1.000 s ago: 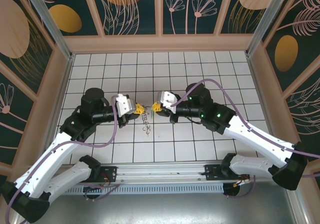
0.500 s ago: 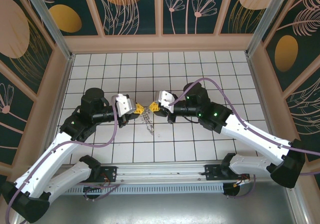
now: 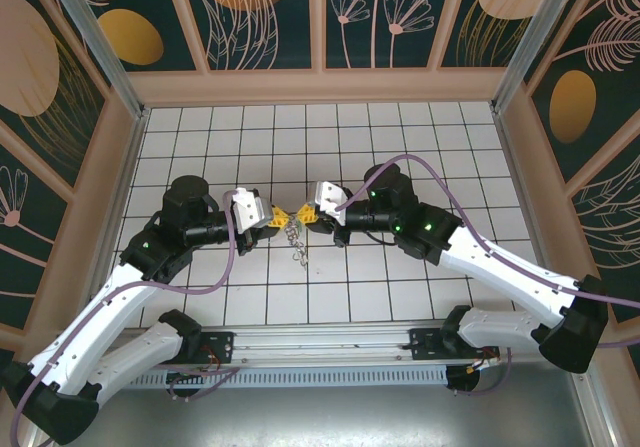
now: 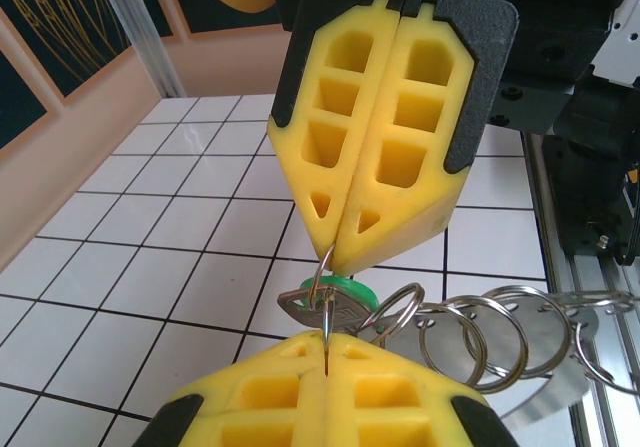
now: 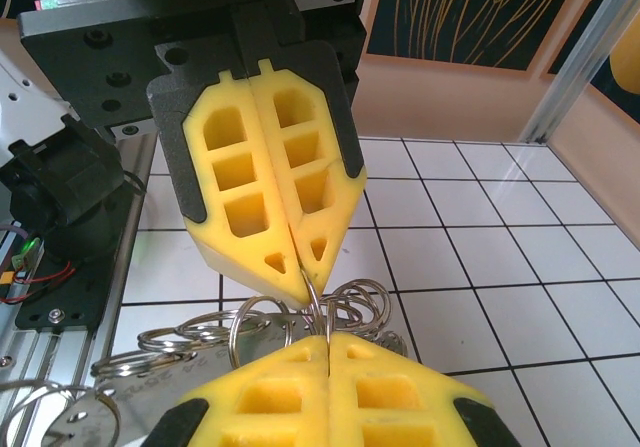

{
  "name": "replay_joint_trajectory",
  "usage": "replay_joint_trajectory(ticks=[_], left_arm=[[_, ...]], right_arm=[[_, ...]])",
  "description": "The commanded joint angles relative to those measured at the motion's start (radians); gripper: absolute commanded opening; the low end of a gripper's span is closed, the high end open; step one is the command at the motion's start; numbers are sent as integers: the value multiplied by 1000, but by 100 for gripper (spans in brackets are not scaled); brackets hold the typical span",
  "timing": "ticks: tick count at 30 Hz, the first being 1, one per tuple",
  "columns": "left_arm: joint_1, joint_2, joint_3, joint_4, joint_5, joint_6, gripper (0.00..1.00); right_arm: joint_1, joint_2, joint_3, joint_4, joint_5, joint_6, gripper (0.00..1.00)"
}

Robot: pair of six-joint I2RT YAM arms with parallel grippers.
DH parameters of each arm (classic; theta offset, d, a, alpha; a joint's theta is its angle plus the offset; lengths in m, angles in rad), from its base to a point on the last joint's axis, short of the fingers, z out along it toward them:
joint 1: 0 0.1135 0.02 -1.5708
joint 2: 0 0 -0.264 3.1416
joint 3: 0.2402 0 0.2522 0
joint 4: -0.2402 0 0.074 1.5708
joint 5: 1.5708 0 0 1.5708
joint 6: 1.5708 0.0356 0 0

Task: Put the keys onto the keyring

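Both ends of one keyring (image 4: 317, 277) are pinched: left gripper (image 3: 277, 219) clamps it from nine o'clock, right gripper (image 3: 311, 214) from three. Threading's underway, I judge; next I ease the green-headed key (image 4: 340, 302) round its coil.

I find nothing to read in any of my views: no word, number, brand or sign. The wall panels (image 3: 250, 17) carry only drawn leaves and flowers (ornament, not lettering). The yellow pads of my left end effector (image 4: 325, 342) and my right end effector (image 5: 328, 339) are blank. The flat metal tag on the keyring (image 5: 150, 382) shows no stamp that I can make out. The bench (image 3: 400, 137) bears only its plain grid of lines.
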Motion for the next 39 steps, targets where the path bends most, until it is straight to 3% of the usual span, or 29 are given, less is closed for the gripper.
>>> replay_joint_trajectory(ticks=[1, 39], left_arm=[[-5, -2, 18, 23, -6, -1, 0], [-9, 2, 19, 20, -15, 4, 0]], right_arm=[[9, -13, 25, 23, -13, 17, 0], [4, -16, 25, 6, -1, 16, 0]])
